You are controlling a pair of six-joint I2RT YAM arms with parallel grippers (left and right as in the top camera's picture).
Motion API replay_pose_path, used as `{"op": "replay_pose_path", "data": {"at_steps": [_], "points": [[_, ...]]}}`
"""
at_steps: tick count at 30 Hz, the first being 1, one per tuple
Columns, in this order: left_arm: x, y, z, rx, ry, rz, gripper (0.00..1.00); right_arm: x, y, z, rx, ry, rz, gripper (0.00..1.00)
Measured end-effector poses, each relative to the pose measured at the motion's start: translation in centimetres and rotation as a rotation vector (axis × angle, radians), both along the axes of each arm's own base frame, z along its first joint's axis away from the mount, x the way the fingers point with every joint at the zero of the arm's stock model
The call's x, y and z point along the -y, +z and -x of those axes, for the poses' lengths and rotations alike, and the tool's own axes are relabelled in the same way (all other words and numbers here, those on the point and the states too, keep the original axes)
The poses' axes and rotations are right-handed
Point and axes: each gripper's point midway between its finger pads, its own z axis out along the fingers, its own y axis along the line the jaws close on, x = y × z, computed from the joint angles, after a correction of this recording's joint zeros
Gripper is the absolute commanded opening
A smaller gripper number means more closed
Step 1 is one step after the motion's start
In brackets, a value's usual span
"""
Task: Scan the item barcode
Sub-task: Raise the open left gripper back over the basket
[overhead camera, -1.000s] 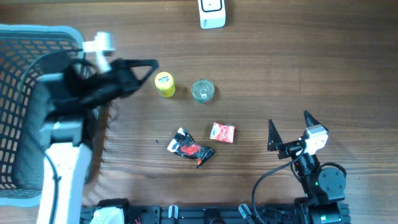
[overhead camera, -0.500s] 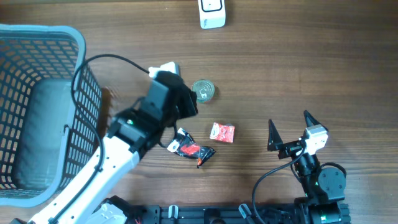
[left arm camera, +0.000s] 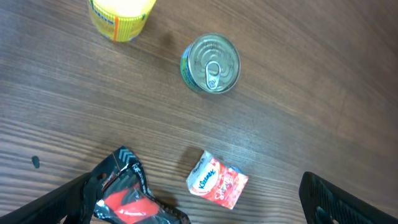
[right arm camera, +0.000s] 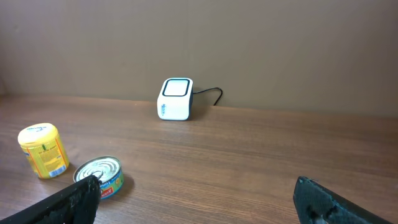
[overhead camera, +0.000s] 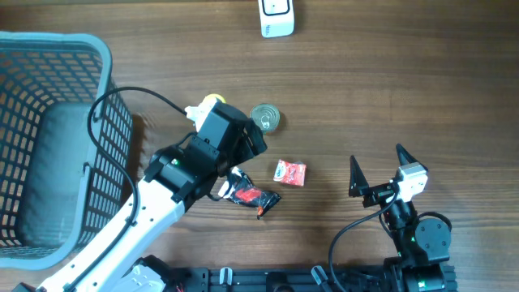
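Brown wood surface, beige wall behind; scanner at 12 o'clock. Left fingers spread open near tissue pack (centre), left arm hiding most of yellow tub; right fingers open, 4 o'clock.

Scanner by back wall (cable behind); yellow tub, tin can nr left.

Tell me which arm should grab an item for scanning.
Left. The left gripper hangs open over the tissue packet, near the tin can; the right gripper, also open, sits apart from every item.
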Motion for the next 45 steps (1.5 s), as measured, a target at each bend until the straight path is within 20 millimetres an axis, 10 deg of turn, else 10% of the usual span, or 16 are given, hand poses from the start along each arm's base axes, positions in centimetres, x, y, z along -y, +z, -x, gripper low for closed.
{"op": "replay_pose_path", "data": {"at_steps": [9,14,21,29,37,45], "points": [[-3.1,-2.2,3.4,-0.139,0.240,-0.095,0.97,0.0,0.0,0.0,-0.001,0.000,0.000,1.00],[-1.7,-0.9,2.9,-0.016,0.229,-0.112,1.00,0.0,0.0,0.0,0.000,0.000,0.000,1.00],[-0.5,8.4,3.5,0.410,0.142,-0.069,1.00,0.0,0.0,0.0,0.000,0.000,0.000,1.00],[-6.5,21.2,0.6,0.872,0.236,-0.126,1.00,0.0,0.0,0.0,0.000,0.000,0.000,1.00],[-12.6,24.9,-5.0,1.022,0.382,-0.314,1.00,0.0,0.0,0.0,0.000,0.000,0.000,1.00],[-20.3,27.1,-6.1,1.080,0.510,-0.474,1.00,0.0,0.0,0.0,0.000,0.000,0.000,1.00]]}}
